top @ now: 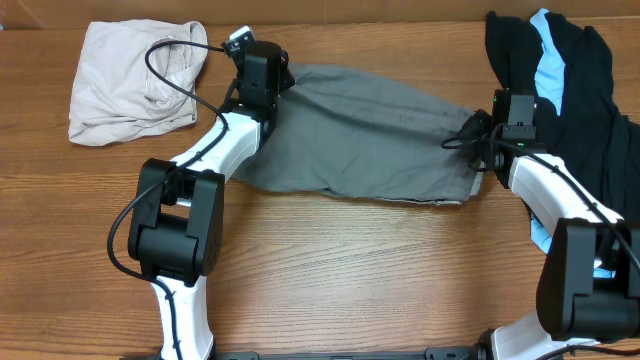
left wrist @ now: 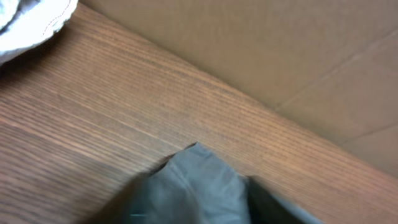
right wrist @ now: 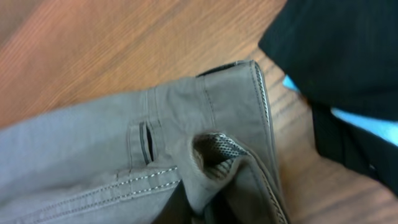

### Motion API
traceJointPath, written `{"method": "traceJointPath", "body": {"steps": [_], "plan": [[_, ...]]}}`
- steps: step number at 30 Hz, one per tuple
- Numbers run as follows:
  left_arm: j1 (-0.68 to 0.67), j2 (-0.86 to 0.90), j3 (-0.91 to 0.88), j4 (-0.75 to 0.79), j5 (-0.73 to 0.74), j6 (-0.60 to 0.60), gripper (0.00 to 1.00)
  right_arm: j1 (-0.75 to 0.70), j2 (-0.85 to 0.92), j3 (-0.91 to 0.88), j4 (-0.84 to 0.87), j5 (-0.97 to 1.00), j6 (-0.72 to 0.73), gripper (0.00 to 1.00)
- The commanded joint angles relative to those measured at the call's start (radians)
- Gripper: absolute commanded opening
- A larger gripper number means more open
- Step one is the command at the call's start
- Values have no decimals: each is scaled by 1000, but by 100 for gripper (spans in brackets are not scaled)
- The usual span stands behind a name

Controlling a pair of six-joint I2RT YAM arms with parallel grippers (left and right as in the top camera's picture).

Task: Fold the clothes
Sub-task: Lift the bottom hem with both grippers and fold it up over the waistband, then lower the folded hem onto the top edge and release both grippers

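Right claw (top: 478,130): set at the right end of the grey shorts (top: 370,130). In the right wrist view the waistband (right wrist: 264,93) puckers and bunches up where the jaws would be. The jaws themselves are under the cloth, so it is judged closed on that band. Left claw (top: 265,62): at the far-left corner of the same shorts. In the left wrist view a grey corner pokes up over the counter (top: 350,270); the claw is partly open, not pinching it. Shorts: spread mostly flat at mid-counter, between the two arms. The waist points to the right and the leg ends to the left. The long axis runs left to right, the right end lying slightly nearer the robot. A slit pocket (right wrist: 144,142) faces up just inside the band. Step in hand, as judged: only the right end taken up, the first fold not yet made and no layer doubled over. Next move calls for a sure hold at the left corner. Both ends then need an even lift, with the cloth kept taut so that one edge can be carried across to meet the other squarely. Other stock: cream garment (top: 135,80) crumpled at far left, near the left claw but apart from the shorts; black garment (top: 580,90) and light-blue garment (top: 548,65) heaped at far right, just beside the waistband, none of them folded.
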Motion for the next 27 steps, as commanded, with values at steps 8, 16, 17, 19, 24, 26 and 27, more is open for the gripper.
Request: {"method": "traceJointPath", "body": {"steps": [8,16,17,19,24,26,27], "plan": [[-6,-72,60,-107,-18,238,100,-13,-36,99,-23,40,-89,100],[-5,-182,165,-520,105,455,100,-8,-105,289,-423,-134,-170,100],[-4,-180,166,-555,135,455,100,-4,-104,288,-448,-151,-182,97],[3,-170,166,-614,180,455,100,5,-96,280,-500,-167,-193,87],[41,-128,166,-684,204,515,98,46,-60,233,-565,-175,-212,67],[60,-102,166,-679,232,560,97,57,-47,227,-575,-177,-212,67],[70,-87,166,-676,259,595,96,61,-43,227,-576,-178,-211,67]]}}
